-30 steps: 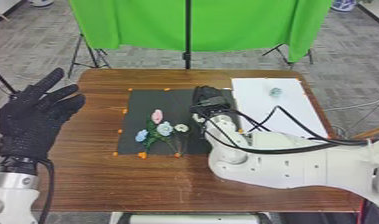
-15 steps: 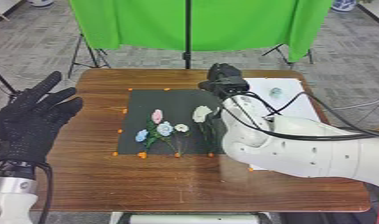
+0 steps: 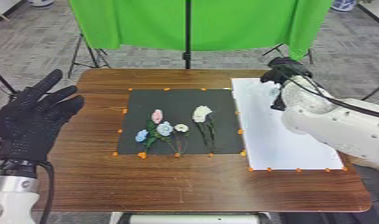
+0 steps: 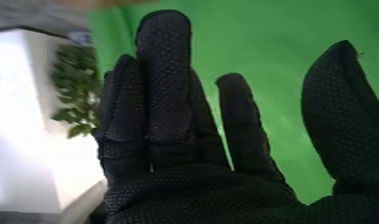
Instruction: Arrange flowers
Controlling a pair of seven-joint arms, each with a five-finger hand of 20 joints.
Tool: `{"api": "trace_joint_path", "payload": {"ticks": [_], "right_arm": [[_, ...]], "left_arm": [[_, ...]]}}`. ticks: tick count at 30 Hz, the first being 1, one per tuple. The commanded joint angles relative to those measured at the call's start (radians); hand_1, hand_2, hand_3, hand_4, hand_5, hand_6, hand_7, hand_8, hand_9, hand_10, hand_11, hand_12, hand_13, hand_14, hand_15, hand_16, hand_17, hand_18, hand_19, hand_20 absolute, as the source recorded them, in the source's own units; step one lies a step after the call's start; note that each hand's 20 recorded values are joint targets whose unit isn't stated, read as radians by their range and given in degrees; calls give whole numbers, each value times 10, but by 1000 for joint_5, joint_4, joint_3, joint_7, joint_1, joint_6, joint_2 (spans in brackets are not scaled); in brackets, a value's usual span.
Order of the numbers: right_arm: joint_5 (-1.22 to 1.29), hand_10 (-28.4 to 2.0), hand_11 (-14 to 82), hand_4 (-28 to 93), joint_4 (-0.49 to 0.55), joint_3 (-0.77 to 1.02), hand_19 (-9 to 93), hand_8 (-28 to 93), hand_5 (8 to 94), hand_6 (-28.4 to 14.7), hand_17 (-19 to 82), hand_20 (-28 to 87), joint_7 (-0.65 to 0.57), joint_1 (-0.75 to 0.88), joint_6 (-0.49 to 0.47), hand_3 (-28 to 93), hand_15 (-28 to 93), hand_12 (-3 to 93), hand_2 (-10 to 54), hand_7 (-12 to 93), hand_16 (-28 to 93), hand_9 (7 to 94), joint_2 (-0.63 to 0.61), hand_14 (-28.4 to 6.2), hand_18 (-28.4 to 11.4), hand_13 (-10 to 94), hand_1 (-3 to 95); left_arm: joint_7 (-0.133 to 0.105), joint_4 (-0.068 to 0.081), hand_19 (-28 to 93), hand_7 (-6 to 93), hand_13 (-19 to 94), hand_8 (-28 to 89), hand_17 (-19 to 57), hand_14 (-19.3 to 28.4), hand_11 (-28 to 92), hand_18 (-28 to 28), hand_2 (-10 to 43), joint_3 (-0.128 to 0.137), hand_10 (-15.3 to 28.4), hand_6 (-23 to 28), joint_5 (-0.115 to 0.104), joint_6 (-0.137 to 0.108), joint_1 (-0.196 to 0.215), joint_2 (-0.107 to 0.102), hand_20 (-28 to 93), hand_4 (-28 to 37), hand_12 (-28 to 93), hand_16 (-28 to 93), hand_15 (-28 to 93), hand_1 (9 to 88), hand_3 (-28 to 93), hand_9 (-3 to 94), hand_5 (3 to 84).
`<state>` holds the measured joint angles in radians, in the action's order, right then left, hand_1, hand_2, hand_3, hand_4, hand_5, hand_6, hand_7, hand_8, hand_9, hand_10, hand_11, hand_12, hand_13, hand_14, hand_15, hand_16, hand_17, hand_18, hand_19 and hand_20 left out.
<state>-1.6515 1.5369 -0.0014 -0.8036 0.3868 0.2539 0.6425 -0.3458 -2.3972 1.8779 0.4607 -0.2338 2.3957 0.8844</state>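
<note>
One pink flower (image 3: 157,116), two bluish (image 3: 164,129), others (image 3: 201,113) white; left hand (image 3: 30,127), right hand (image 3: 285,75): fingers (image 4: 168,75) open.

Pink, blue and white flowers (image 3: 164,128) are lying on the black sheet (image 3: 168,101).
The right hand (image 3: 280,74) is hovering over the white sheet's (image 3: 292,155) far end; the left hand (image 3: 30,120) is hanging by the table (image 3: 123,185).

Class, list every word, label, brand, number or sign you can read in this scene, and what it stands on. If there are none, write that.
No text can be read.
Black mat and white sheet: no readable text.
Left hand and right hand: no readable text on the gloves.
Left arm: a small dark mark, too small to read.
</note>
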Motion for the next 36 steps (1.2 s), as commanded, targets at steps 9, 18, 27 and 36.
{"api": "trace_joint_path", "payload": {"ticks": [9,18,27,36], "right_arm": [[-19,-144,39,-279,-67,159,932,-117,306,13,377,113,52,170,-269,827,624,119,-37,125,87,305,-32,-127,-170,581,250],[-24,-139,40,-282,-70,167,932,-127,269,19,372,113,49,201,-279,842,641,114,-33,140,76,296,-25,-123,-172,576,263],[-148,-102,77,-282,-70,-85,932,-149,434,40,376,34,32,95,23,817,582,106,-75,175,95,460,-6,-82,-168,669,326],[-254,-65,157,-283,-114,-234,932,-89,682,48,432,62,-57,31,208,731,542,134,-95,202,155,739,48,-35,-151,782,432]], "left_arm": [[-7,7,621,147,266,-101,-51,284,318,258,77,-19,210,87,1,4,7,2,256,-251,121,-123,622,224,788,339,356],[14,16,620,147,265,-101,-51,284,317,258,76,-27,210,86,2,16,-14,0,256,-250,121,-122,623,224,788,340,355],[10,18,620,148,265,-101,-52,284,317,258,77,-29,211,86,0,14,-13,-4,256,-249,121,-122,623,225,787,339,355],[-10,17,619,148,266,-101,-52,284,317,258,77,-31,210,86,-3,11,-7,-7,256,-249,121,-122,622,225,786,340,356]]}}
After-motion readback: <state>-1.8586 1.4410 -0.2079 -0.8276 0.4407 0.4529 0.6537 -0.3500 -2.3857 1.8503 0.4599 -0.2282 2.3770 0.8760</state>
